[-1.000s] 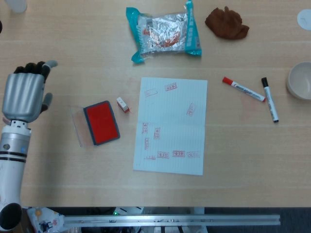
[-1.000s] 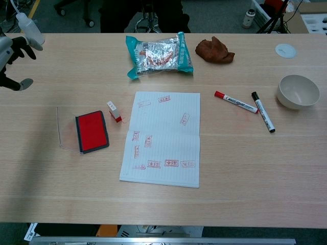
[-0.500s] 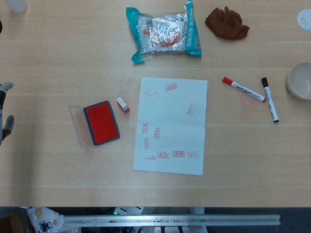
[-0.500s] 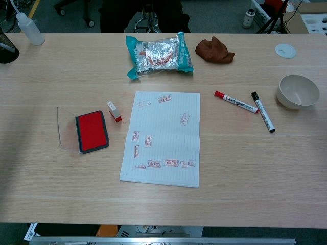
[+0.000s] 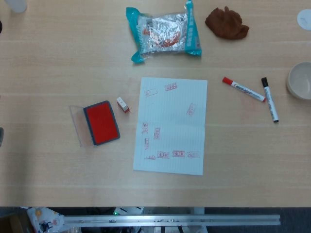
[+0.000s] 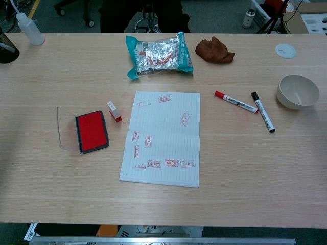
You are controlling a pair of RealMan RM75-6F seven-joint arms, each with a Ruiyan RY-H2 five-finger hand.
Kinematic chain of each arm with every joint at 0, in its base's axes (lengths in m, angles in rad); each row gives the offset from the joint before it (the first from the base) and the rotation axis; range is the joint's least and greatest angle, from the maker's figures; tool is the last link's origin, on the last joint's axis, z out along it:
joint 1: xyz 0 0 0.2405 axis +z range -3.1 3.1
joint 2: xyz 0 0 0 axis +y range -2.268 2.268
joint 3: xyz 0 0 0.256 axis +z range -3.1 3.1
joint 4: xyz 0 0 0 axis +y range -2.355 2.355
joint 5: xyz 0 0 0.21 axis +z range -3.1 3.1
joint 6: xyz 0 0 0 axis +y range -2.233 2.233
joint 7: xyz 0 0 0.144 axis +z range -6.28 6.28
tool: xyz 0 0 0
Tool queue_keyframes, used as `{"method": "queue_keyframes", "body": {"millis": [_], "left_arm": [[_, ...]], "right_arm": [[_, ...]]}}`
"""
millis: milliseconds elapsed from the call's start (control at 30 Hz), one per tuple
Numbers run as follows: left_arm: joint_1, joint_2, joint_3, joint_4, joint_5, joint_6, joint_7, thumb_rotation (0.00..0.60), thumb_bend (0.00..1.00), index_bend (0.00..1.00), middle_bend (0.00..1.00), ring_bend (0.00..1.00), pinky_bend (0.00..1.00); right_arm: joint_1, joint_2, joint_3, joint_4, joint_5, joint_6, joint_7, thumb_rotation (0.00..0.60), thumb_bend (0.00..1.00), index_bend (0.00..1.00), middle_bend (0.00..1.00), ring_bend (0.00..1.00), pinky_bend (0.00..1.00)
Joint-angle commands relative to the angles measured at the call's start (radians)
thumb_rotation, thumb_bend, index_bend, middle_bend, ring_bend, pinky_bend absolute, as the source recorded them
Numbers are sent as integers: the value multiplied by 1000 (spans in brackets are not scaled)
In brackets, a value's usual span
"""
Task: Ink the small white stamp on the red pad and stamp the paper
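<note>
The small white stamp (image 5: 122, 104) (image 6: 114, 111) lies on its side on the table, between the red ink pad and the paper. The ink pad (image 5: 101, 122) (image 6: 92, 131) is open, with its clear lid (image 6: 65, 127) folded out to the left. To the right of the stamp lies the white lined paper (image 5: 172, 126) (image 6: 163, 138), which bears several red stamp marks. Neither hand shows plainly in either view. Only a thin grey sliver sits at the left edge of the head view.
A foil snack bag (image 6: 158, 54) and a brown cloth (image 6: 214, 50) lie at the back. A red marker (image 6: 236, 101), a black marker (image 6: 262, 112) and a white bowl (image 6: 298, 91) are on the right. A squeeze bottle (image 6: 28, 28) stands at the back left.
My left hand was beside the ink pad at the left a second ago. It has drawn back off the left edge and is gone from both views. Nothing on the table moved.
</note>
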Motion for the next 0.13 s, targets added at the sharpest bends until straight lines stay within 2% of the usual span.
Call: {"method": "queue_keyframes", "body": {"millis": [33, 133], "left_arm": [[2, 0, -5, 1, -1, -1, -1, 600, 264, 240, 293, 272, 357], [7, -3, -11, 5, 2, -4, 0, 600, 264, 242, 293, 272, 357]], "right_arm": [[0, -1, 0, 0, 1, 1, -3, 600, 119, 208, 322, 221, 266], [-3, 0, 1, -5, 2, 10, -11, 600, 119, 208, 322, 221, 265]]}}
